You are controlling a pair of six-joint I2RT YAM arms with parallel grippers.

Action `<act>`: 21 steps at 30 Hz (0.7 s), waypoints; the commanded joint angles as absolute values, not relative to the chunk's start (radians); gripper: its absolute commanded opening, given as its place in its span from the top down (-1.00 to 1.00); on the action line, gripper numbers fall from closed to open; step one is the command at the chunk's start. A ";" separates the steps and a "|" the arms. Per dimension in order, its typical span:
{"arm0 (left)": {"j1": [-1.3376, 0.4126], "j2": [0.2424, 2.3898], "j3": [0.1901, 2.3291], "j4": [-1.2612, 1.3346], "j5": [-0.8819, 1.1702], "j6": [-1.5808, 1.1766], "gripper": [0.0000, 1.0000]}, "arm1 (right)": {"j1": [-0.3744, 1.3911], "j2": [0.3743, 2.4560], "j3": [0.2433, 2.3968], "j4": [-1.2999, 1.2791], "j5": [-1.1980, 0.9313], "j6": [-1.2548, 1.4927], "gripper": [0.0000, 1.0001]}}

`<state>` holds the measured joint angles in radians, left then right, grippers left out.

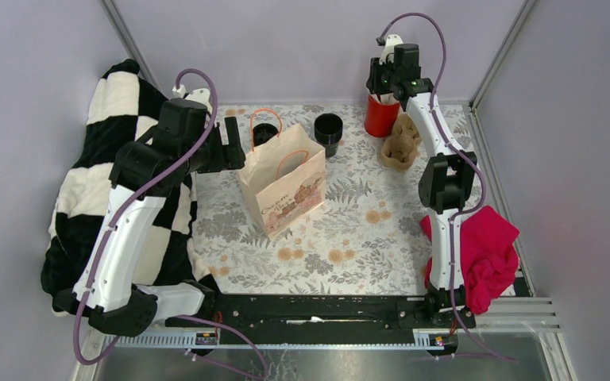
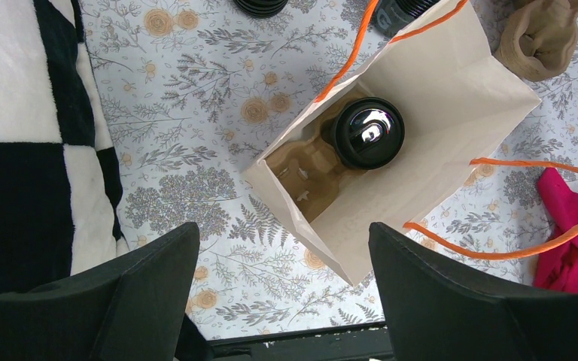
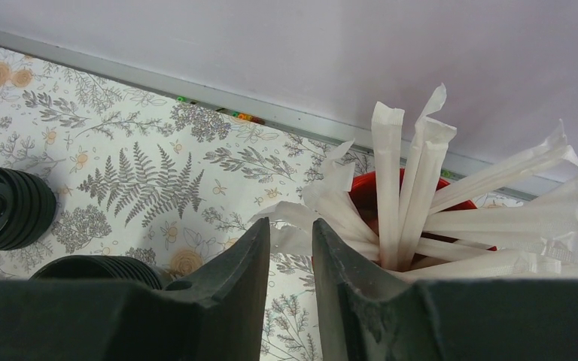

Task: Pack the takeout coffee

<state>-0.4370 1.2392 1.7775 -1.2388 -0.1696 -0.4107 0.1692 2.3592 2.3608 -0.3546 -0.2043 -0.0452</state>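
One takeout coffee (image 2: 366,133) sits upright in the bag (image 2: 451,128), below my left tool (image 2: 284,233), which is spread wide. My right tool (image 3: 291,226) is at the straws (image 3: 387,173), grip unclear.

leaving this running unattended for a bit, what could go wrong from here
The right pincer, jaws narrow, sits among the bunched wrapped straws in the red cup: it may pull several out or tip the cup. The loose orange handle of the paper bag loops near the open left pincer: a snag could topple bag and coffee cup.

Glossy plastic lid (image 2: 366,132), matt paper bag (image 2: 451,90)
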 commanded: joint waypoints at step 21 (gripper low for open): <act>-0.433 1.241 1.779 -1.212 -0.164 -0.399 -0.73 | 0.173 2.396 2.373 -0.366 -0.208 -0.048 0.33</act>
<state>-0.4370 1.2446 1.7775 -1.2385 -0.1680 -0.4103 0.1692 2.3905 2.3589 -0.3599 -0.2043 -0.0437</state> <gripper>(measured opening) 0.866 0.346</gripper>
